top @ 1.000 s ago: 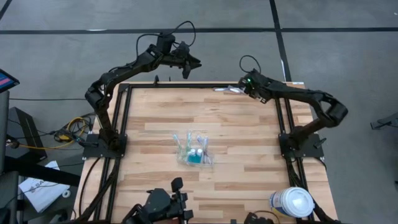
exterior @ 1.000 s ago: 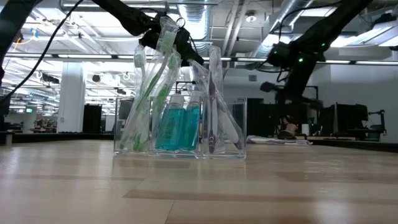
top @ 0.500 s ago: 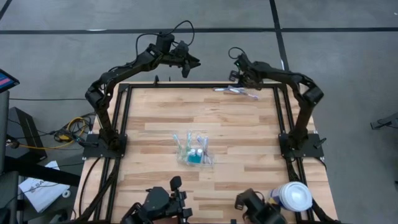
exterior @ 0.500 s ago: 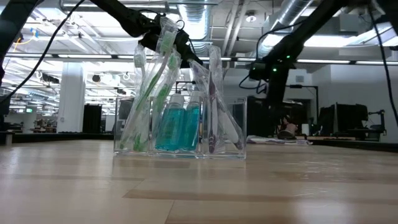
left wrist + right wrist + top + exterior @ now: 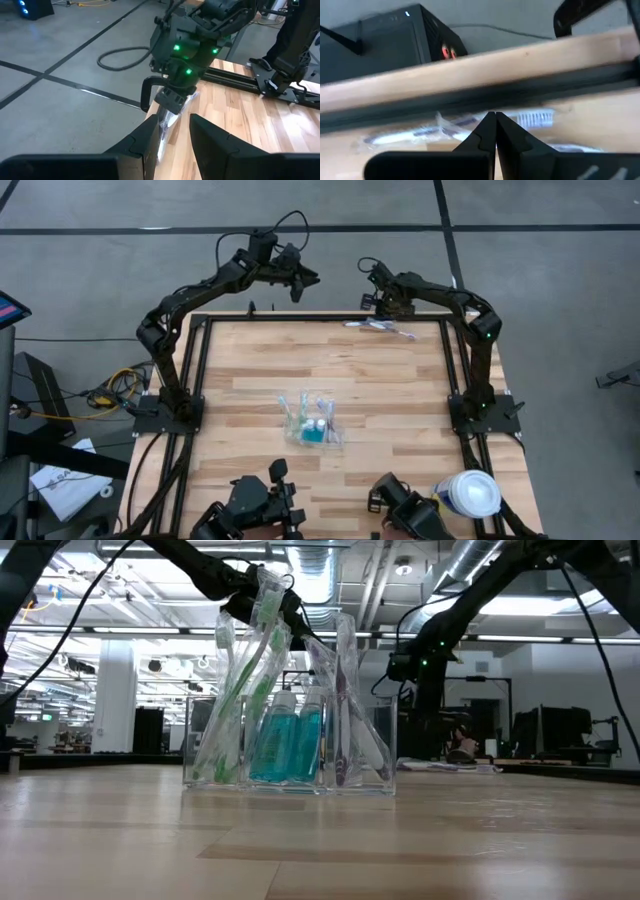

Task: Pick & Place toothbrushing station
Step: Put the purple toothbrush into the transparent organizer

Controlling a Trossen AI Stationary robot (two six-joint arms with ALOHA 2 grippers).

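Note:
The toothbrushing station point(image 5: 312, 425) is a clear plastic holder with wrapped toothbrushes and small blue-green bottles. It stands on its flat base in the middle of the table and fills the low view point(image 5: 290, 710). My left gripper point(image 5: 303, 280) is open and empty, raised beyond the table's far edge. My right gripper point(image 5: 373, 300) is shut and hovers over the far edge, just above a wrapped toothbrush point(image 5: 382, 329) that lies on the table. The left wrist view shows my right gripper point(image 5: 172, 100) over that wrapper point(image 5: 167, 122).
A white-lidded round tub point(image 5: 470, 500) stands at the near right corner. Dark devices point(image 5: 255, 505) sit along the near edge. A black frame rail point(image 5: 330, 315) runs along the far edge.
My right gripper has moved toward the table's left along the far edge and a little beyond it, its arm folding upward. The wrapped toothbrush and the station have stayed in place.

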